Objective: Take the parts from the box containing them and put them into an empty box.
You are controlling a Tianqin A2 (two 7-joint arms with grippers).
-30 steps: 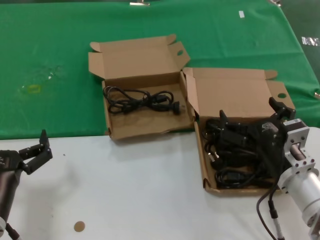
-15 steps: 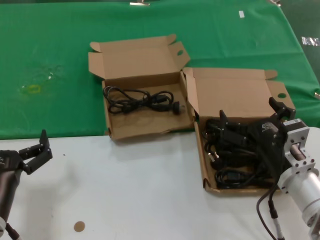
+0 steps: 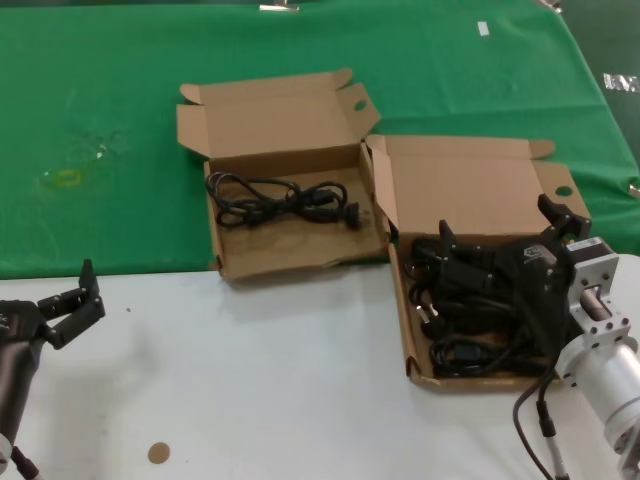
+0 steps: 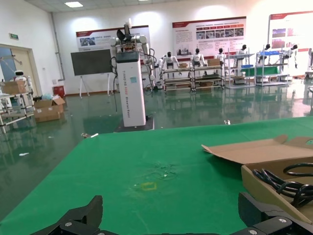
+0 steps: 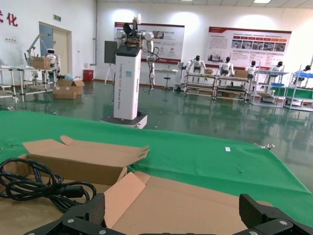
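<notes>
The longer cardboard box [image 3: 409,330] lies at the right with its lid [image 3: 470,190] open and holds several black power cords [image 3: 465,350]. My right gripper [image 3: 503,228] hangs over this box, open and empty, its fingers [image 5: 95,208] wide apart above the cords. The squarer cardboard box [image 3: 232,255] lies left of it, lid back, with one coiled cord [image 3: 285,200] in its tray; that cord also shows in the right wrist view [image 5: 39,183]. My left gripper [image 3: 70,290] is open and empty, parked over the white table at the near left.
A green cloth [image 3: 100,100] covers the far half of the table; the near half is white [image 3: 280,380]. A small brown disc [image 3: 158,453] lies near the front left. A yellowish mark [image 3: 65,178] is on the cloth at far left.
</notes>
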